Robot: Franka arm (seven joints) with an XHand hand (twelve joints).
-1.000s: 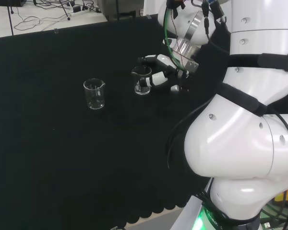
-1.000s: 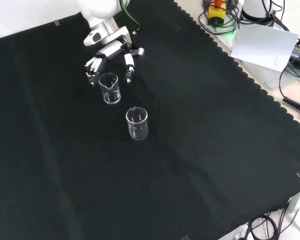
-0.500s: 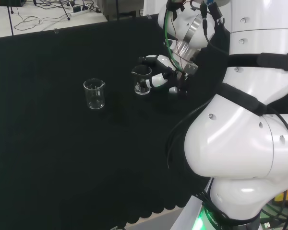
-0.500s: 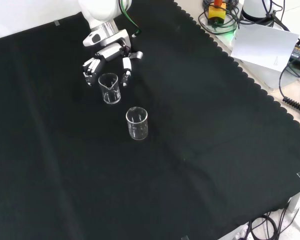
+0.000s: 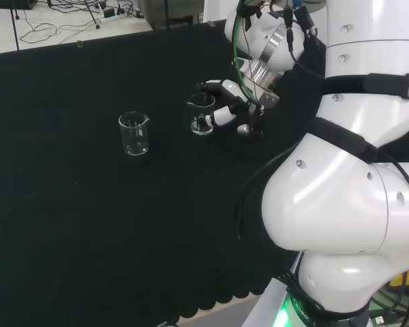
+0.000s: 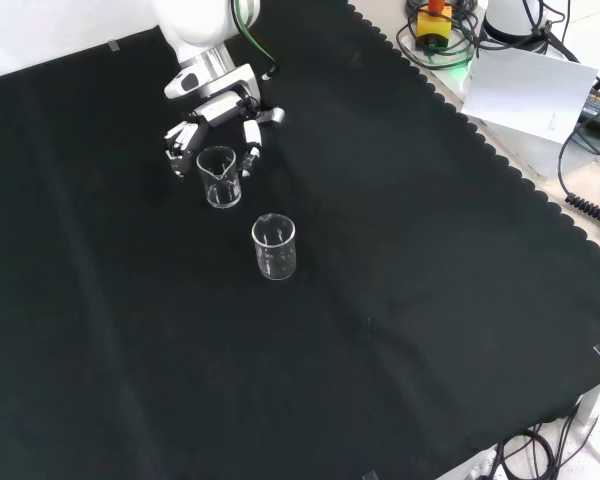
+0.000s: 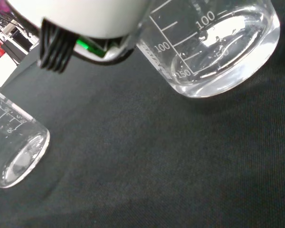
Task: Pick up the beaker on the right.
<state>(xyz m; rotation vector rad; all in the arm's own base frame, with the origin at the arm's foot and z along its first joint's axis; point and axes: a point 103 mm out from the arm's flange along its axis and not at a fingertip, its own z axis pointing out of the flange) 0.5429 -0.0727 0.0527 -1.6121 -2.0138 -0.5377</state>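
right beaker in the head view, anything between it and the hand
Nothing visible. The hand sits right beside the right beaker, its fingers spread on either side; the other beaker stands apart to the left.

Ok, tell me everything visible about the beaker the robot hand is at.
The beaker is clear glass with printed graduation marks and a pour spout at its rim. It looks empty and stands upright on the black cloth. The robot hand has open fingers on either side of it; whether they touch it is unclear.

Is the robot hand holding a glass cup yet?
Not yet. The hand has its fingers spread on both sides of the nearer beaker, which stands on the black cloth. Nothing is held.
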